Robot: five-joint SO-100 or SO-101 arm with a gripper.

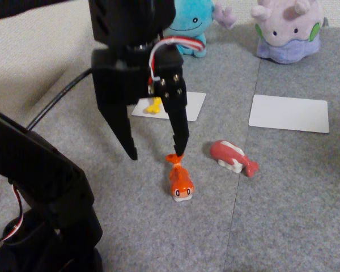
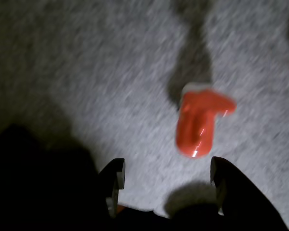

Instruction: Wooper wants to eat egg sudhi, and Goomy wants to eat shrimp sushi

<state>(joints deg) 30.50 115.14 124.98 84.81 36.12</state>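
Note:
My black gripper (image 1: 156, 154) hangs open over the grey carpet. In the fixed view its right fingertip is just over the forked tail of the orange shrimp sushi (image 1: 180, 182), which lies on the carpet with nothing holding it. The blurred wrist view has the shrimp sushi (image 2: 200, 122) ahead of the open gripper (image 2: 166, 183), slightly right of the gap. The yellow egg sushi (image 1: 154, 105) rests on a white card (image 1: 194, 105), partly behind my gripper. Blue Wooper (image 1: 194, 25) sits at the back behind that card, and lilac Goomy (image 1: 288, 29) sits at the back right.
A second white card (image 1: 289, 113) lies in front of Goomy with nothing on it. A pink-red white-striped toy (image 1: 233, 157) lies right of the shrimp sushi. The arm's black base and cables (image 1: 39, 192) fill the lower left.

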